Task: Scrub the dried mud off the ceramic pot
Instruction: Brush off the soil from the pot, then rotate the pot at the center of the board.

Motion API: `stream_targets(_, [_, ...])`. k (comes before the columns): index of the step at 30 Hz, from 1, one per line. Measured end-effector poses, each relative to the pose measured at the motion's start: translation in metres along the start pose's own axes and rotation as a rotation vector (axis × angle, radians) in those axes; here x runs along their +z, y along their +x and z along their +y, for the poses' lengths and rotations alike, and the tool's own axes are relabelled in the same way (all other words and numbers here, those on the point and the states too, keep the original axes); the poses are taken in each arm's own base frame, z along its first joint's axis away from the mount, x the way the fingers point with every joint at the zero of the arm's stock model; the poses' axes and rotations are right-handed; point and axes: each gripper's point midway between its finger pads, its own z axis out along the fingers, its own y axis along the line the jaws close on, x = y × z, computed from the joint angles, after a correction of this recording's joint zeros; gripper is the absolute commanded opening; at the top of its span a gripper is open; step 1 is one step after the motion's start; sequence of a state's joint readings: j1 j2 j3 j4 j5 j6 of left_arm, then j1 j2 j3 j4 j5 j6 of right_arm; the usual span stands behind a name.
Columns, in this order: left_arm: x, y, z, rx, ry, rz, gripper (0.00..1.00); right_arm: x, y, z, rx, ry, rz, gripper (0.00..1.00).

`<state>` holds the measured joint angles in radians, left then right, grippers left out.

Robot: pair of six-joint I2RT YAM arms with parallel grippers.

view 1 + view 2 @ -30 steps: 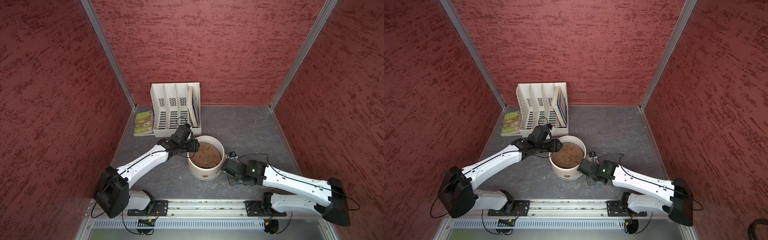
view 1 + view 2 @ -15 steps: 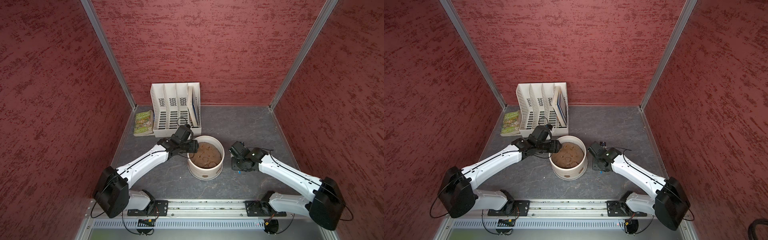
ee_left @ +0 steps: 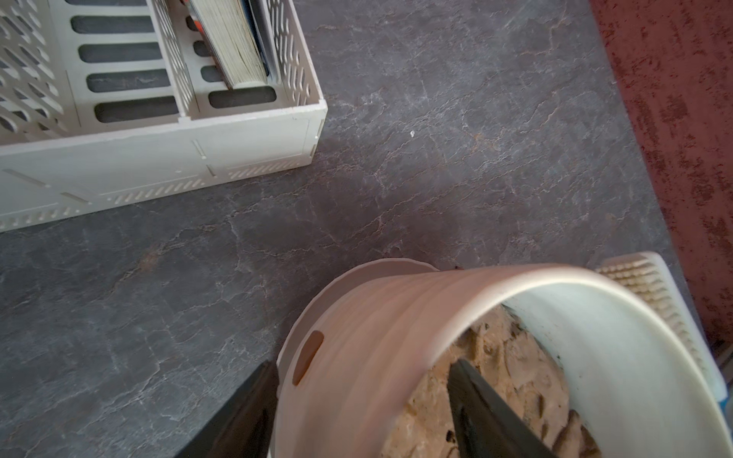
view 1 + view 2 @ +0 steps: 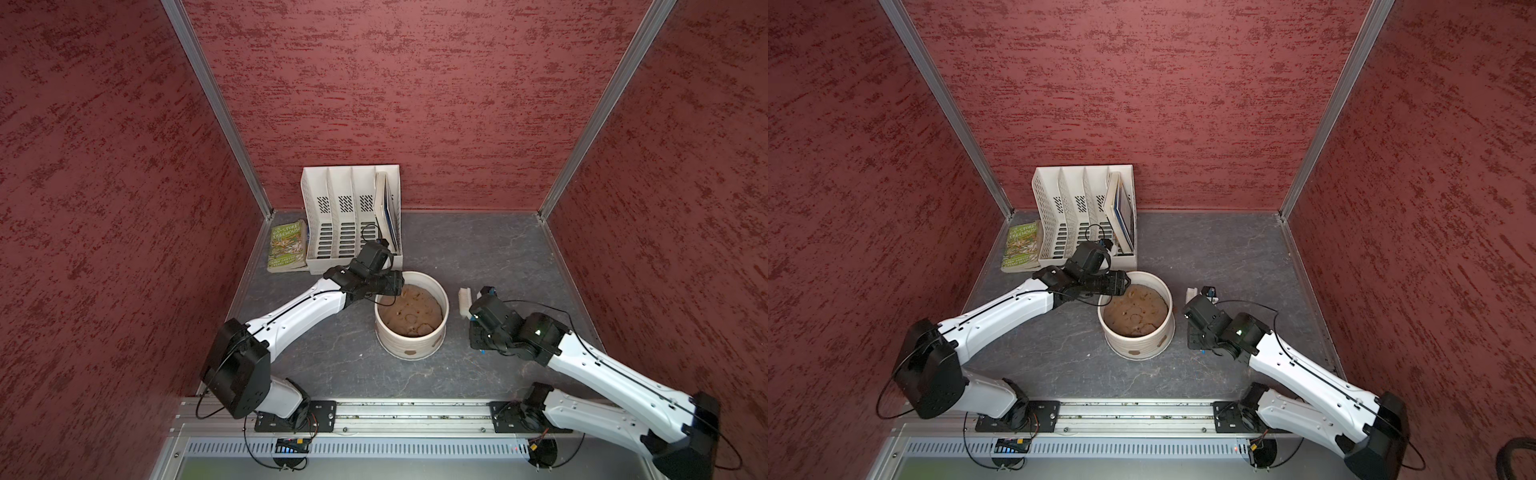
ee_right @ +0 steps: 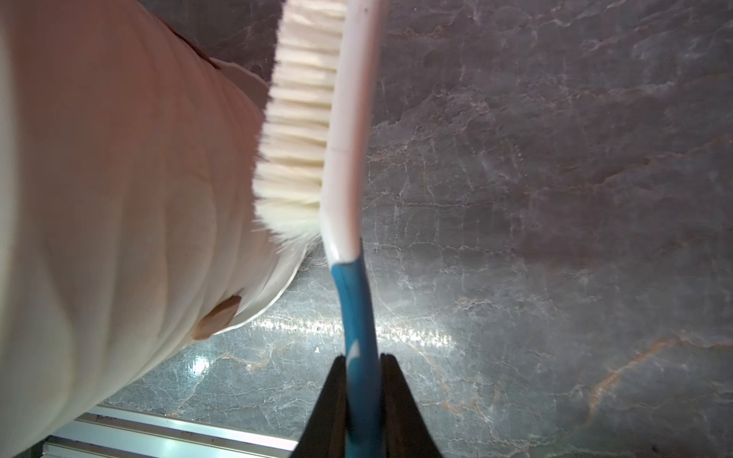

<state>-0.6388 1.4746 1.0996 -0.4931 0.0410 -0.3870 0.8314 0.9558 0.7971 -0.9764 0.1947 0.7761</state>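
You see a cream pot with faint ridges and small brown mud patches, a brush with white bristles and a blue handle, a dark grey veined table, mottled red walls and a green book.

The whole cell is viewed in both top views from high above the front rail, tilted down toward the back wall. The ceramic pot and brush are framed closely, from opposite sides, in both wrist views.
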Motion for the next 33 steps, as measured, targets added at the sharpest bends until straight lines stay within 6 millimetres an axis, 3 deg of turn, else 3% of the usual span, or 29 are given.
stream_targets(5, [0.001, -0.001, 0.002, 0.008, -0.023, -0.008, 0.63, 0.005, 0.012, -0.006, 0.014, 0.015, 0.023, 0.00])
stream_targets(18, [-0.022, 0.008, 0.013, 0.026, -0.074, -0.033, 0.46, 0.007, 0.015, -0.005, 0.028, 0.011, 0.024, 0.00])
stream_targets(25, [-0.019, 0.016, 0.017, 0.032, -0.081, -0.007, 0.57, 0.011, 0.019, -0.007, 0.026, 0.016, 0.032, 0.00])
stream_targets(33, [-0.008, 0.009, 0.011, 0.050, -0.080, 0.006, 0.55, 0.014, 0.019, -0.003, 0.022, 0.008, 0.031, 0.00])
